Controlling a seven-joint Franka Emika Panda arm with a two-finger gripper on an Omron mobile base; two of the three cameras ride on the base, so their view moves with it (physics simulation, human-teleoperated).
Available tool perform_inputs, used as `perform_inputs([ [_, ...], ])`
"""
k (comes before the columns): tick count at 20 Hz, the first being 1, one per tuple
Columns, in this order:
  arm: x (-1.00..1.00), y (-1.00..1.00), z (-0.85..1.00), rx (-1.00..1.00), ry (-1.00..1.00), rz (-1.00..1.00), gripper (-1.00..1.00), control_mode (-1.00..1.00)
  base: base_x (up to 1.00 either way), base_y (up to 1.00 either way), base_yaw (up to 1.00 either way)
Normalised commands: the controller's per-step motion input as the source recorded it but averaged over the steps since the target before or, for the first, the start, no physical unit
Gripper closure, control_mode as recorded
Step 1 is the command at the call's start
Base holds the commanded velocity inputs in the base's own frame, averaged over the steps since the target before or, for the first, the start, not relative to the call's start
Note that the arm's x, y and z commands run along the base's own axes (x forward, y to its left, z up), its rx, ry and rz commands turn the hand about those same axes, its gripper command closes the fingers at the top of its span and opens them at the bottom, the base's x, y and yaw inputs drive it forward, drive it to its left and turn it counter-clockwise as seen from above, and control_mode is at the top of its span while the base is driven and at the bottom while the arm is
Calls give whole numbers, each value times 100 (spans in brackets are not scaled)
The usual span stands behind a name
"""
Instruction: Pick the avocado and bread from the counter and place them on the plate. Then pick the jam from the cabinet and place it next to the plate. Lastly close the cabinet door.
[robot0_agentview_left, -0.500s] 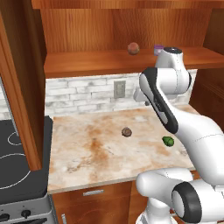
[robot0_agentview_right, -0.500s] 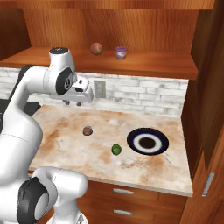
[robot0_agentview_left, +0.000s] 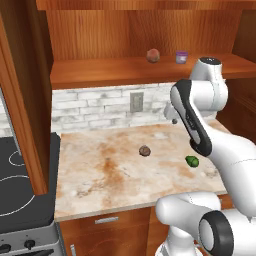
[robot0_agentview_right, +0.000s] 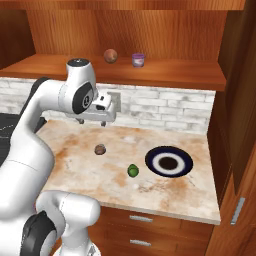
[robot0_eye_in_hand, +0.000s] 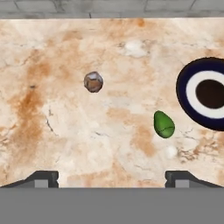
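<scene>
Gripper (robot0_eye_in_hand: 112, 177) hangs wide open, empty; avocado (robot0_eye_in_hand: 164, 124) lies right of centre, pointing toward upper left.

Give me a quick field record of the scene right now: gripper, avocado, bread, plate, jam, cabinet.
gripper: open, holding nothing, high above the counter
avocado: on the counter, beside the plate, apart from it
bread: on the counter, apart from the avocado
plate: on the counter, nothing on it
jam: on the cabinet shelf, next to a reddish-brown ball
cabinet door: open
</scene>
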Motion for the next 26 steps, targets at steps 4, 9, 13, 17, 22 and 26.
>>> perform_inputs([
  [4, -11, -73, -33, -1, 0, 0, -100, -100, 0, 0, 0],
  [9, -1, -64, -43, -6, 0, 0, -100, -100, 0, 0, 0],
  [13, 9, -51, -49, -7, 1, 4, -100, -100, 0, 0, 0],
  [17, 24, -40, -55, -8, 3, 5, -100, -100, 0, 0, 0],
  [22, 36, -31, -58, -8, 3, 4, -100, -100, 0, 0, 0],
  [26, 49, -23, -54, -7, 1, 3, -100, -100, 0, 0, 0],
])
